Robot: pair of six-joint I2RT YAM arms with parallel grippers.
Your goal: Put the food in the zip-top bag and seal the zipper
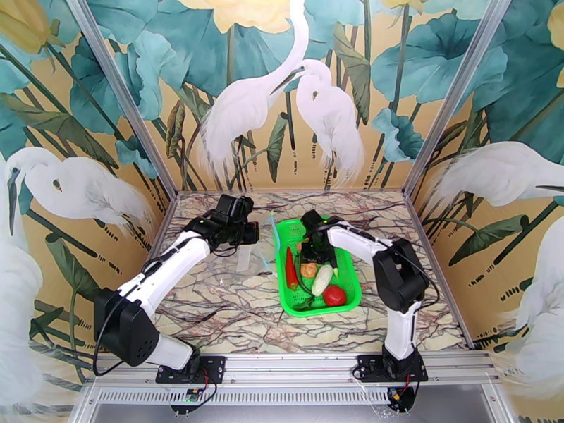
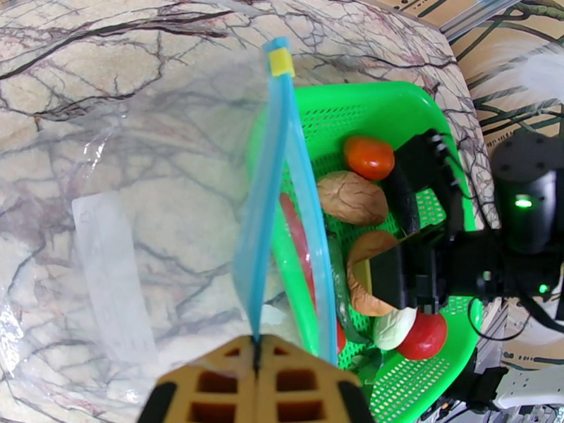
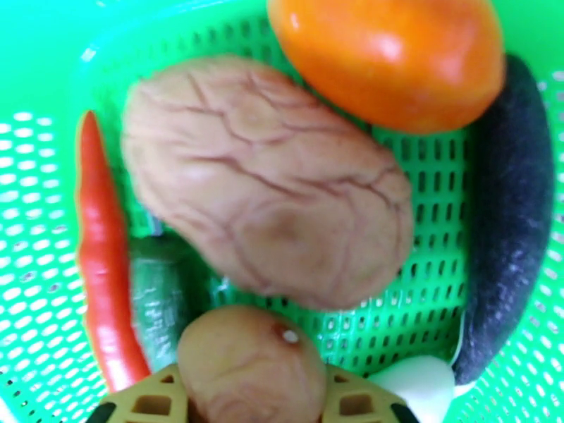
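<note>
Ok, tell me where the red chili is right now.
In the top view the red chili lies inside the green basket along its left wall, beside the green pepper, near the zip-top bag.

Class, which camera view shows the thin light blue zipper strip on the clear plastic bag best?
Left wrist: the light blue zipper strip runs large and sharp up the frame. Top external shows it as a faint thin line beside the green mesh basket.

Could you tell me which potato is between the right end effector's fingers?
The smaller potato, held in the right end effector; the larger potato lies free in the green basket.
</note>
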